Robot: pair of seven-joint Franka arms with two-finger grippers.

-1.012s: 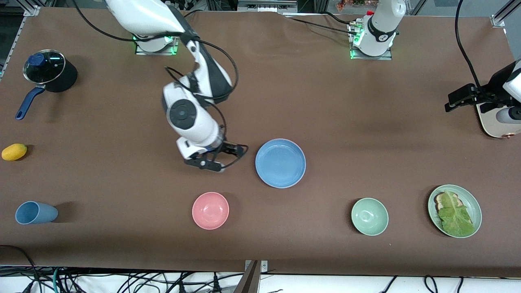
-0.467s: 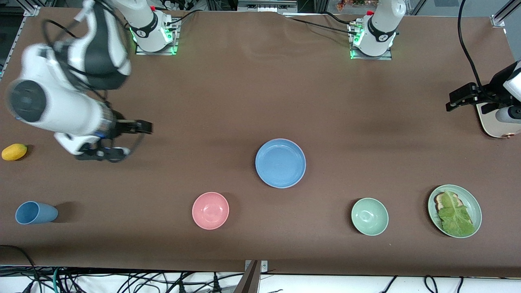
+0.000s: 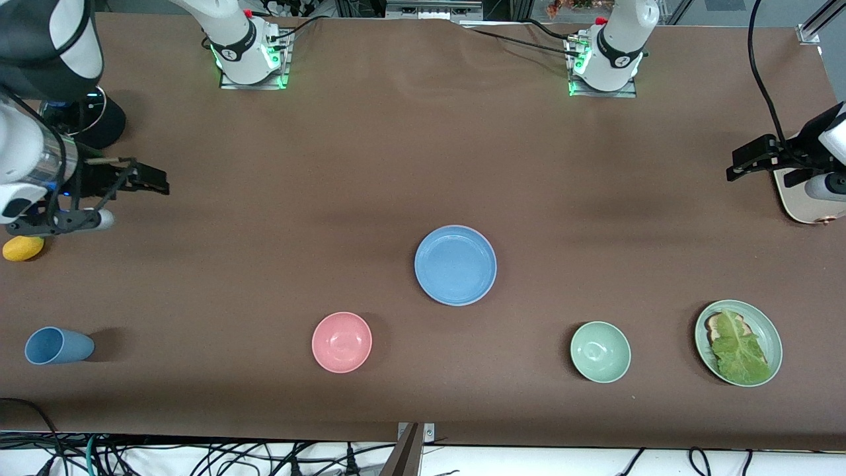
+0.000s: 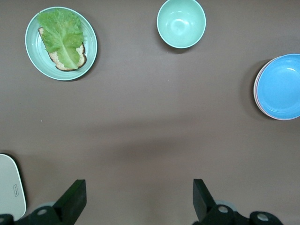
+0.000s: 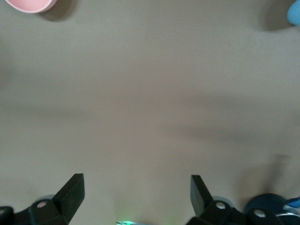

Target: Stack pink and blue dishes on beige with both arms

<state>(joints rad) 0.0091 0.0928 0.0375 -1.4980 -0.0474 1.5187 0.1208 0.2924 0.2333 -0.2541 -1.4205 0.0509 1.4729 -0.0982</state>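
Starting at the right arm's end of the desk [image 3: 277, 165]; the right pincer [image 5: 136, 177] hangs in the air there with its jaws spread wide and nothing between them, over bare desk between the dark pot [image 3: 99, 125] with its glass lid and the yellow fruit [image 3: 23, 247]; nearer the front camera, the blue cup [image 3: 58, 346] lies on its side; moving along, the small pink bowl [image 3: 342, 342] sits upright near the front edge, on its own.

Now the middle; the blue plate [image 3: 455, 265] sits flat, a little farther from the camera than the pink bowl and toward the left arm's end from it; the left wrist view catches the rim of the pink plate [image 4: 256, 96] peeking out beneath it, so blue is on pink; whether the beige plate lies under those two, I cannot tell.

On we go; the pale green bowl [image 3: 600, 352] is empty, with the green plate [image 3: 767, 330] carrying bread [image 3: 714, 324] and a lettuce leaf [image 3: 739, 350] just beside it; at the left arm's end, the left pincer [image 4: 138, 181] hangs idle, jaws wide and holding nothing, over the desk next to a cream appliance [image 3: 800, 205].
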